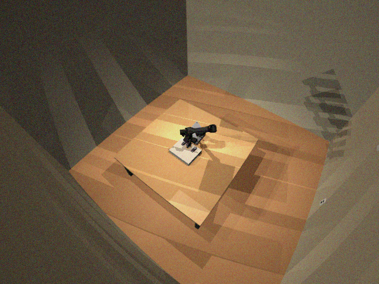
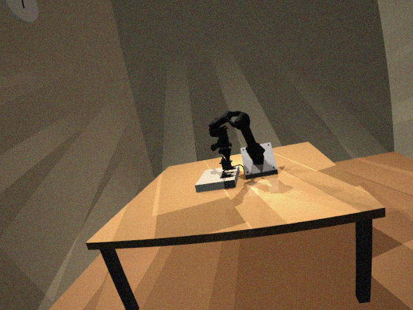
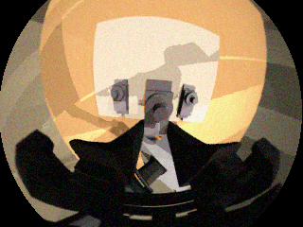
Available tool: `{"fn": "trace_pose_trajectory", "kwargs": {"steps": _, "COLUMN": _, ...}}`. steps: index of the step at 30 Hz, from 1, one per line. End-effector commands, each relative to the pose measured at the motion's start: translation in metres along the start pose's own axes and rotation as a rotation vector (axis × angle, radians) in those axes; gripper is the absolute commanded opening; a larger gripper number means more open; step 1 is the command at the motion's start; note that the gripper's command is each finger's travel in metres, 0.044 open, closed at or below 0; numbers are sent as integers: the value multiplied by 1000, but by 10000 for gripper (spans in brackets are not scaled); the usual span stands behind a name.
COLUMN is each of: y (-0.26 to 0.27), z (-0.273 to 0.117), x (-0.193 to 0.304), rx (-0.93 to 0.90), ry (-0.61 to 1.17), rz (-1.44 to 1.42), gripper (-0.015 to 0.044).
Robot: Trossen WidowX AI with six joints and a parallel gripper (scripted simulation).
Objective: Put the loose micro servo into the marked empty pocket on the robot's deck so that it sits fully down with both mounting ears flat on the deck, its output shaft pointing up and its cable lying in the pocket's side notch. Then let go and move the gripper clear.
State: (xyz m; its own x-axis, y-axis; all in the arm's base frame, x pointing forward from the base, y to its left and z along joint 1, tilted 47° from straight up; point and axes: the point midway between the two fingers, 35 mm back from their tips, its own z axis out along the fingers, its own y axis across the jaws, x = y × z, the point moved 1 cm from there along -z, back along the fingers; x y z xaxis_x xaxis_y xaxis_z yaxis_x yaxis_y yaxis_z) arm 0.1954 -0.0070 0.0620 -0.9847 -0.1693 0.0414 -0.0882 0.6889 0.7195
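Note:
My gripper [image 3: 155, 123] [image 2: 225, 164] [image 1: 187, 141] is shut on the grey micro servo [image 3: 158, 102], which stays upright with its round output shaft toward the wrist camera. It hangs just above the white deck [image 3: 127, 44] [image 2: 208, 180] [image 1: 183, 154], between two other servos. One seated servo [image 3: 119, 96] is to its left and another servo [image 3: 187, 98] to its right in the wrist view. The pocket under the held servo is hidden by it. A thin dark cable [image 2: 237, 165] trails from the servo toward the arm's base.
The deck rests on a wooden table [image 2: 266, 206] [image 1: 153, 165]. The arm's grey base plate [image 2: 266, 156] stands tilted just behind and to the right of the deck. The arm arches over from it.

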Motion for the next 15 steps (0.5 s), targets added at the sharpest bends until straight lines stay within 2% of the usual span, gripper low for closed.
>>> {"fn": "trace_pose_trajectory", "kwargs": {"steps": 1, "y": 0, "z": 1, "x": 1, "rx": 2, "ry": 2, "rz": 17, "gripper": 0}}
{"fn": "trace_pose_trajectory", "kwargs": {"steps": 15, "y": -1, "z": 20, "x": 1, "rx": 1, "ry": 1, "rz": 16, "gripper": 0}}
